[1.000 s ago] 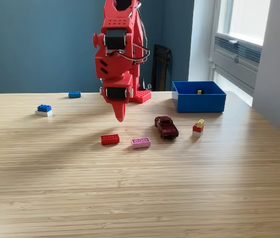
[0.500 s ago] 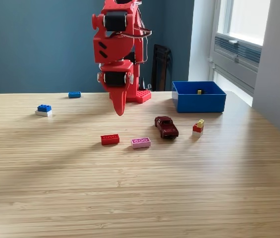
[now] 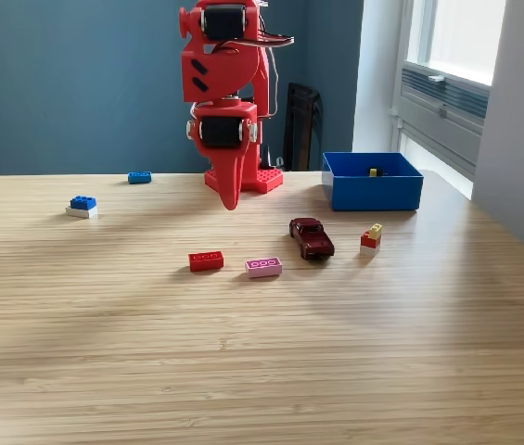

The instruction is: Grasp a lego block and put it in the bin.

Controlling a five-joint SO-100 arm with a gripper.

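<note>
My red gripper (image 3: 230, 202) hangs point-down over the table's back middle, its jaws shut together with nothing between them. A red lego block (image 3: 206, 261) and a pink one (image 3: 263, 267) lie on the wood in front of it and lower in the view. A small red, white and yellow stack (image 3: 371, 239) sits to the right. A blue-on-white block (image 3: 82, 206) and a flat blue block (image 3: 139, 177) lie at the left. The blue bin (image 3: 373, 181) stands at the back right with a small yellow piece (image 3: 373, 171) inside.
A dark red toy car (image 3: 312, 237) sits between the pink block and the small stack. The arm's red base (image 3: 260, 176) stands at the back middle. A window wall runs along the exterior view's right side.
The arm has risen and pulled back toward its base, and the gripper tip has moved up and slightly right. No block has moved.
</note>
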